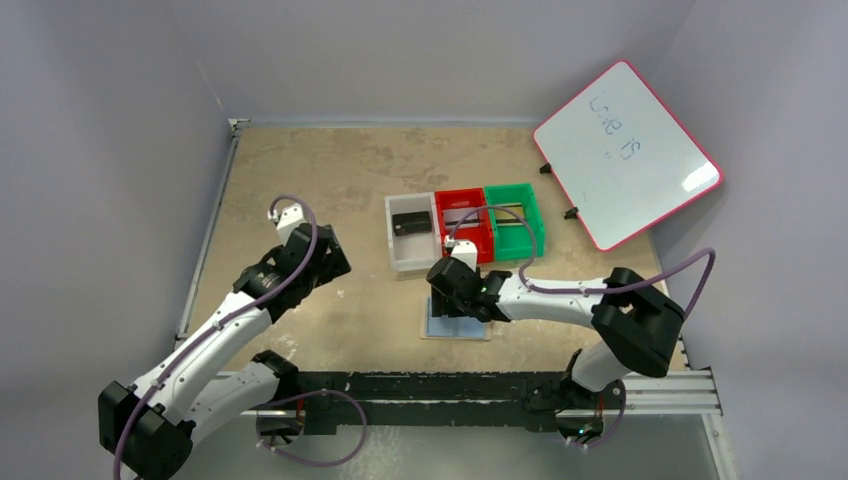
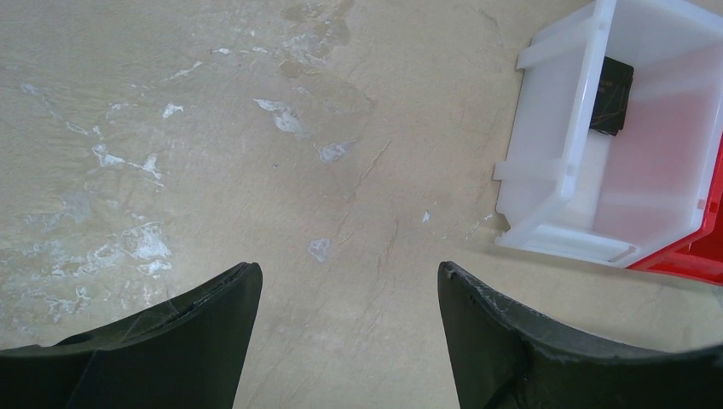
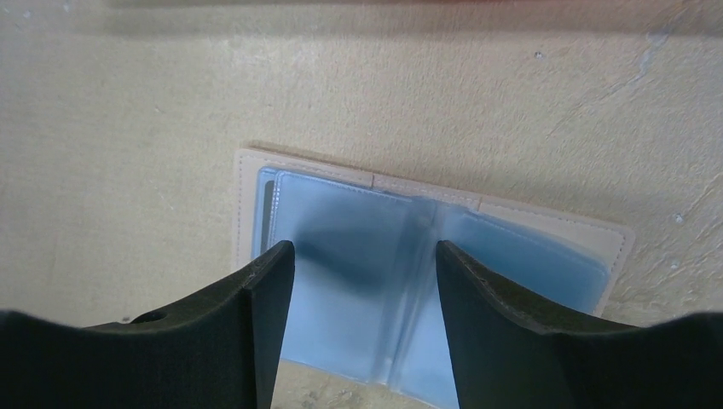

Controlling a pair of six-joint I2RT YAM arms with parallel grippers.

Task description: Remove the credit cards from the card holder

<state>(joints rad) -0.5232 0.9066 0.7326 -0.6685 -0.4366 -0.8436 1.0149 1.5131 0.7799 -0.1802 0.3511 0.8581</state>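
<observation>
The card holder lies opened flat on the bench, blue-grey lining up, its two leaves spread so the pockets face the arm working them. The pockets look bare; I cannot tell whether a card is tucked at the left edge. The right tool hangs directly over the left leaf, fingers spread with nothing between them, probably lined up for a reach into a pocket.

At 12 o'clock from the holder stand three bins in a row, likely for sorting. The clear bin holds the black card; the red bin and green bin are beside it. At 10 o'clock the left tool hovers above bare bench, also spread and empty, out of the way.
</observation>
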